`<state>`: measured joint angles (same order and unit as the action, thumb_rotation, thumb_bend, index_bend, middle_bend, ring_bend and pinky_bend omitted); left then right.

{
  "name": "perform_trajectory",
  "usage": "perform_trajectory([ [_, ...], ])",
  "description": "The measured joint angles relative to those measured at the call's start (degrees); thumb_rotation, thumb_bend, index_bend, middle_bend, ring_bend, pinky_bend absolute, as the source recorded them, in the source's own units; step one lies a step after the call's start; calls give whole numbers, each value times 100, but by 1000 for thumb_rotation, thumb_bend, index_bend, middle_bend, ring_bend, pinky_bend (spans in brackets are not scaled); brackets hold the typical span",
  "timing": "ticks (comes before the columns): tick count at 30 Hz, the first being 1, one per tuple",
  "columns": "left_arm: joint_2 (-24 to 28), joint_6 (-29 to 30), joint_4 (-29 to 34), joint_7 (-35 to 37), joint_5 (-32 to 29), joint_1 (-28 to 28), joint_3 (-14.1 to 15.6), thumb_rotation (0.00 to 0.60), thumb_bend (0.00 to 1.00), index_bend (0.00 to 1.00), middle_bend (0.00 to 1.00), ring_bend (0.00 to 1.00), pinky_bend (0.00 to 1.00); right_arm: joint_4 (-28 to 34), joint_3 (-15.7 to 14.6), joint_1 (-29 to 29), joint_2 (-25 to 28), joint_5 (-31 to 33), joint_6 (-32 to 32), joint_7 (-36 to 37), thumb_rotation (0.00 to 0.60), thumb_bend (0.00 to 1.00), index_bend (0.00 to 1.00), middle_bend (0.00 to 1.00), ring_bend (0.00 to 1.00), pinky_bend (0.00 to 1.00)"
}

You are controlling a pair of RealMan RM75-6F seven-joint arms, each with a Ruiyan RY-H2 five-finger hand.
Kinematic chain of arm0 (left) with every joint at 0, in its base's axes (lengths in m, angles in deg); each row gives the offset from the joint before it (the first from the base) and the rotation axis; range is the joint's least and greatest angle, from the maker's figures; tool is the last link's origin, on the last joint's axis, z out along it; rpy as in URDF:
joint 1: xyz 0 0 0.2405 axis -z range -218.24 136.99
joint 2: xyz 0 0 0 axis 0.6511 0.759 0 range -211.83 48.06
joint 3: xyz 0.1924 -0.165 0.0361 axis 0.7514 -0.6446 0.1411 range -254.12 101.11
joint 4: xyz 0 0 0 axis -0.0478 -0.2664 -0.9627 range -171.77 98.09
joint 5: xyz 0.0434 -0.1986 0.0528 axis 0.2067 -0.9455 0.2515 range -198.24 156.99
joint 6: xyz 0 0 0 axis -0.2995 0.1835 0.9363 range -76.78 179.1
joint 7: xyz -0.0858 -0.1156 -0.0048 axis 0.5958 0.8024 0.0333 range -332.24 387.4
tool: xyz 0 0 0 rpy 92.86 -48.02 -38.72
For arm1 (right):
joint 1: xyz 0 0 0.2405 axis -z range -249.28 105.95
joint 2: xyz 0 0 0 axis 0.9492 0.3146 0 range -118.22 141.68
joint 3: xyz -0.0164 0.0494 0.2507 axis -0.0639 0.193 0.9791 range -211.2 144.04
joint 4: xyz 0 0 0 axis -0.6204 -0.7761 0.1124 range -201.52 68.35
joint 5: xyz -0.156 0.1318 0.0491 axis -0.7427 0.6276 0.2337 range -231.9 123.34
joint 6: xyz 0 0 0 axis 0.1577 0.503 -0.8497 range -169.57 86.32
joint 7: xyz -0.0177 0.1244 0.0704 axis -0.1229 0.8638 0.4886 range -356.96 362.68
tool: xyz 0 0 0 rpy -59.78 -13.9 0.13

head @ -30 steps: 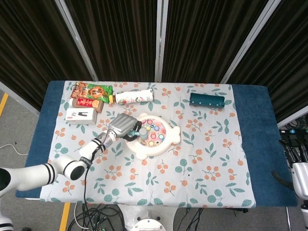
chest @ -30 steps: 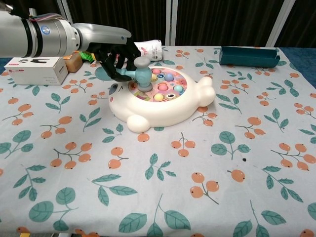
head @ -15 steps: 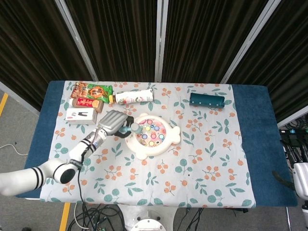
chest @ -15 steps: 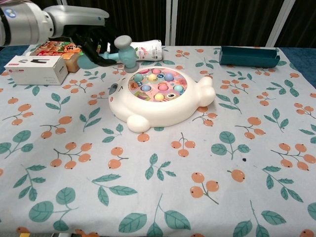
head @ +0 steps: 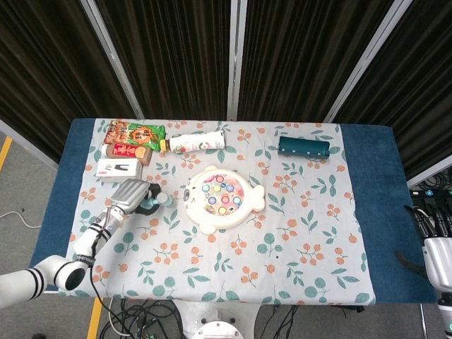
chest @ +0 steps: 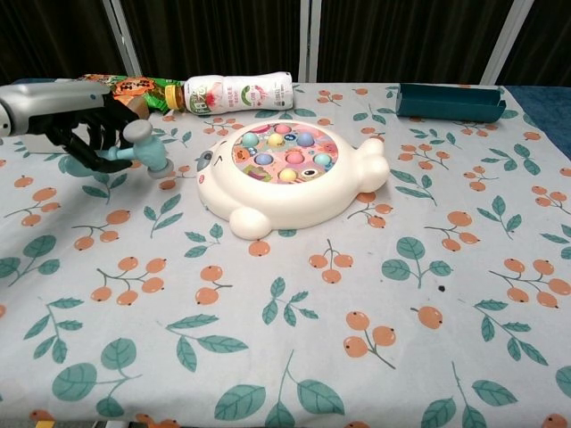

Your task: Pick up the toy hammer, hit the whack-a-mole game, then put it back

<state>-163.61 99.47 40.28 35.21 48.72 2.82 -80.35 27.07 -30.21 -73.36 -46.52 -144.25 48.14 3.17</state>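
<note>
Teal plastic, the toy hammer [chest: 143, 155] sat gripped in the left hand [chest: 85, 132], fingers wrapped round its handle, low near the table's left edge, apart from the glossy cream whack-a-mole game [chest: 290, 178]. Judged: put-back step; lower, then release. The right hand [head: 438, 260] hung off the right edge, finger state unclear.

The left hand [chest: 85, 125] covers most of the toy hammer [chest: 147, 153] handle in the chest view, and it hides the white box [head: 119, 170] at the far left of the bench. The right hand [head: 436, 261] is cut off by the right edge of the head view, so how its fingers lie cannot be told. Print on the snack packet [head: 134, 131] and bottle [head: 196, 143] is too small to read.
</note>
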Motion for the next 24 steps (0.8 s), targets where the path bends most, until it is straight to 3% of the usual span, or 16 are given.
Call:
perform_trajectory([
  [8, -449, 70, -717, 382, 363, -240, 126, 600, 564, 513, 493, 365, 396, 77, -8, 18, 5, 5, 16, -81, 600, 76, 102, 200, 15, 39],
  [24, -462, 188, -718, 363, 714, -416, 162, 600, 469, 353, 377, 290, 361, 65, -11, 15, -5, -7, 16, -47, 600, 101, 102, 202, 15, 38],
])
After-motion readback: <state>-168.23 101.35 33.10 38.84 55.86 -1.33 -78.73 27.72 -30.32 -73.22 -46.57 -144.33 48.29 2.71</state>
